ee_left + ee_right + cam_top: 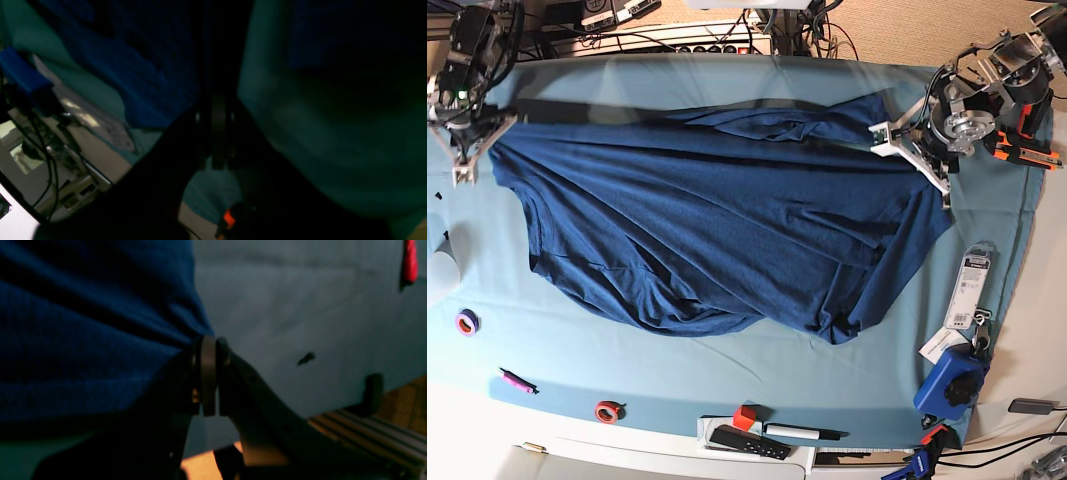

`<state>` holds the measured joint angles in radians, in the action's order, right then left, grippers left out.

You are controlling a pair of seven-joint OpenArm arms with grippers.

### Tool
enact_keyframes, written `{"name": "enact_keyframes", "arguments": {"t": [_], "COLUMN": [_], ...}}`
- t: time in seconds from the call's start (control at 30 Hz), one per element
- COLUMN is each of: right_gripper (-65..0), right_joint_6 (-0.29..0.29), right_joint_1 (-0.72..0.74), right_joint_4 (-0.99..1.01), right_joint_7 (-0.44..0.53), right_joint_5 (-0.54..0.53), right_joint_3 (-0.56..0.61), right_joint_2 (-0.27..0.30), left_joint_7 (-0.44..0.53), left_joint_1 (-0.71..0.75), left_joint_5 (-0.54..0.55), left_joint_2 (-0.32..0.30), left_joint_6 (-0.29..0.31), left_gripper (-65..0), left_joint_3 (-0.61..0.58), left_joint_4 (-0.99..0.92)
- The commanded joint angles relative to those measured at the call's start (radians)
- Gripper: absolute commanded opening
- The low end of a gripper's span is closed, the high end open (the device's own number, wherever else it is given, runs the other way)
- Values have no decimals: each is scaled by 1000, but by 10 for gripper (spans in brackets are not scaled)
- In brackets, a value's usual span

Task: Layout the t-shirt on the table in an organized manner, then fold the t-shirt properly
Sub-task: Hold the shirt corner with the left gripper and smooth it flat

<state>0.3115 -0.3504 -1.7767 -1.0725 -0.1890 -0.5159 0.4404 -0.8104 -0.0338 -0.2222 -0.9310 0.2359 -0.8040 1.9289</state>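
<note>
Here, in the left wrist view, the left gripper (218,133) has its jaws pressed together, and the picture is very dark. The t-shirt (140,66) hangs blue just above and left of the tips, but a pinch on it cannot be told from here. The table (327,133) with its teal cloth fills the right side.

In the right wrist view, the right gripper (208,373) is clenched on a gathered corner of the t-shirt (83,340), and folds run out from the tips to the left.

In the base view, the t-shirt (717,230) lies spread wide on the table (727,370), stretched between both arms. The right gripper (467,170) is at its left corner, and the left gripper (943,192) grasps the cloth at its right edge. A red tape roll (608,410) lies near the front edge.
</note>
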Motion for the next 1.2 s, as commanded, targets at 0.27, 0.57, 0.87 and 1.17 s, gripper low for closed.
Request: {"name": "enact_keyframes", "arguments": {"t": [0.27,0.57,0.87,1.17], "right_gripper": [-650,-650,-527,-527], "right_joint_6": [-13,-13,-13,-13], "right_joint_1": [32,32,32,32], "right_joint_4": [-16,-16,-16,-16], "right_joint_7": [8,-38,-53,-52], "right_joint_5": [25,25,25,25], "right_joint_3": [-10,-10,-10,-10], "right_joint_2": [25,24,24,24], "left_joint_7": [-27,-27,-23,-66], "left_joint_1": [-11,-11,-16,-19], "left_joint_5": [9,10,-29,251], "left_joint_2": [-22,-22,-23,-23], "left_joint_6": [-8,-11,-40,30], "left_gripper": [-650,-469,-469,-469], "left_joint_3": [8,8,9,175], "left_joint_4": [11,11,11,12]}}
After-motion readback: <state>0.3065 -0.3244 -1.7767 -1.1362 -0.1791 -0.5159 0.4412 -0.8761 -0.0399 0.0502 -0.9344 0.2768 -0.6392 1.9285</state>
